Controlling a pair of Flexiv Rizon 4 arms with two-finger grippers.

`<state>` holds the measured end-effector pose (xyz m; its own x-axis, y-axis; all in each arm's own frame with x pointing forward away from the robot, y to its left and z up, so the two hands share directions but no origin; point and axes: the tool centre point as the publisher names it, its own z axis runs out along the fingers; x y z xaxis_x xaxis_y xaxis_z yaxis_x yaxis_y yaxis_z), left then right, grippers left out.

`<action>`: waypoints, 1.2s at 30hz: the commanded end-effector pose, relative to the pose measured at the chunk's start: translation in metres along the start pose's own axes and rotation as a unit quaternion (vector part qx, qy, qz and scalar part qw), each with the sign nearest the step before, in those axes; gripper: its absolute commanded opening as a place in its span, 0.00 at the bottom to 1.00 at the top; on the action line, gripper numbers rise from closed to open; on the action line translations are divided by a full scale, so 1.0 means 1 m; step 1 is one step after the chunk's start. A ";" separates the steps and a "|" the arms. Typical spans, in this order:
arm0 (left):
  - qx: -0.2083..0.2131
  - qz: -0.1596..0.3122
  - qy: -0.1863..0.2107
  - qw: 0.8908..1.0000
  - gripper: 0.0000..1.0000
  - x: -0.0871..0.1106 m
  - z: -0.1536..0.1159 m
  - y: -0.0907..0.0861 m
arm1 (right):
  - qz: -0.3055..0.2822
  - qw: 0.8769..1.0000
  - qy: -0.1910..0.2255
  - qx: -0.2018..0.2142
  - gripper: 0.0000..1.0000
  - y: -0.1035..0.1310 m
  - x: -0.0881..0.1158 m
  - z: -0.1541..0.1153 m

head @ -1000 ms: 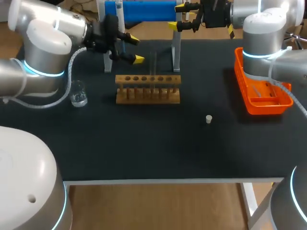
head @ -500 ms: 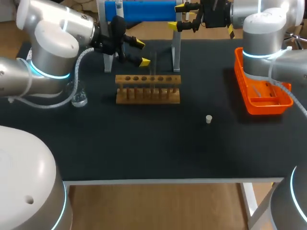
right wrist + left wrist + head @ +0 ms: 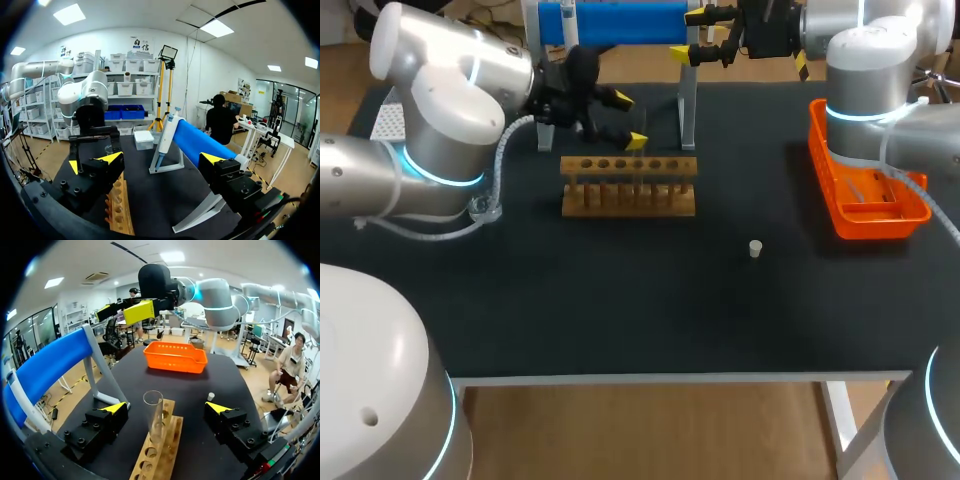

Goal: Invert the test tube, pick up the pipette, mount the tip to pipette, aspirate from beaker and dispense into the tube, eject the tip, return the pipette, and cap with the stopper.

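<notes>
I can read no text, number or label on the table (image 3: pixel 620 310) or on any thing that stands on it

A black table (image 3: pixel 620 310) holds a wooden tube rack (image 3: pixel 628 186) toward its back. Just behind the rack stands a blue-topped stand (image 3: pixel 687 115). An orange basket (image 3: pixel 865 190) sits well right of the rack, a small white stopper (image 3: pixel 755 248) lies to its front right, and a beaker (image 3: pixel 488 211) stands to its left.
</notes>
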<state>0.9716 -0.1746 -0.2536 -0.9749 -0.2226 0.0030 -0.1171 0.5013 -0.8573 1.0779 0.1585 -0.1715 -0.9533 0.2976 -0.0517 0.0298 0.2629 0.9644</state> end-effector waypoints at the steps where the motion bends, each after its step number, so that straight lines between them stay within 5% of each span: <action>1: -0.003 0.000 0.009 1.000 1.00 -0.007 0.005 -0.001 | 0.000 1.000 0.002 0.002 1.00 0.001 -0.001 -0.001; 36: -0.004 0.007 0.039 0.999 1.00 -0.016 0.034 0.010 | 0.000 1.000 0.002 0.002 1.00 0.001 -0.001 -0.001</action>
<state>0.9890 -0.1943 -0.2782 -0.9873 -0.1562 0.0300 -0.1069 0.5118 -0.8524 1.0779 0.1585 -0.1715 -0.9533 0.2976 -0.0516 0.0299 0.2630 0.9643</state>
